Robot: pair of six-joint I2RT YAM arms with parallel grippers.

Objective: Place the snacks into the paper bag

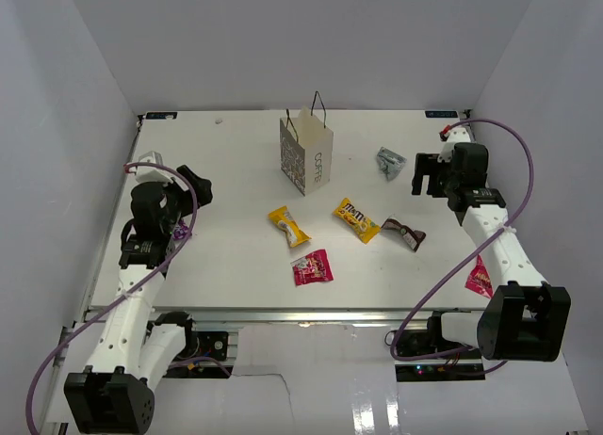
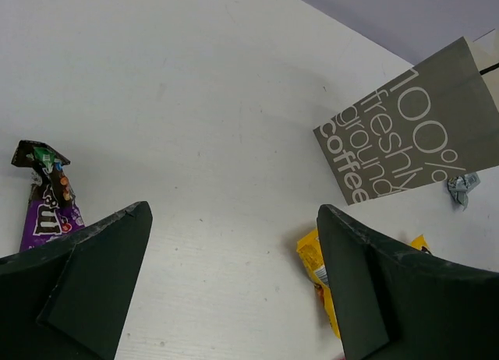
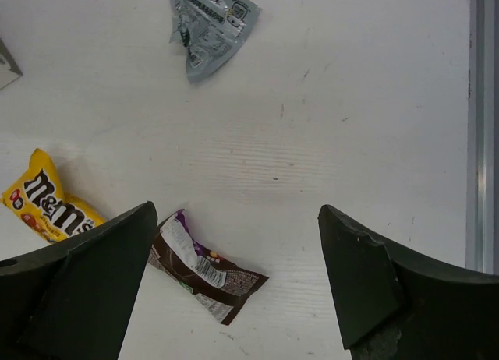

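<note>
Right gripper (image 3: 238,210) spread wide, empty. The dark brown wrapped packet (image 3: 204,270) lies on the table well below the fingers, so it's the likely first pick. Left gripper (image 2: 234,210) same; upright grey paper bag (image 2: 405,134) ahead of its fingers (image 2: 347,251), mouth up for drops.

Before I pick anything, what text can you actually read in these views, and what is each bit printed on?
"100% freshly ground coffee": grey side of the paper bag, left wrist view.
"COFFEE": the bag's white side, top view, faint.
"m&m's": yellow packet, right wrist view.
Silver foil packet, dark brown packet, red-pink packet: print too small or blurred.
</note>
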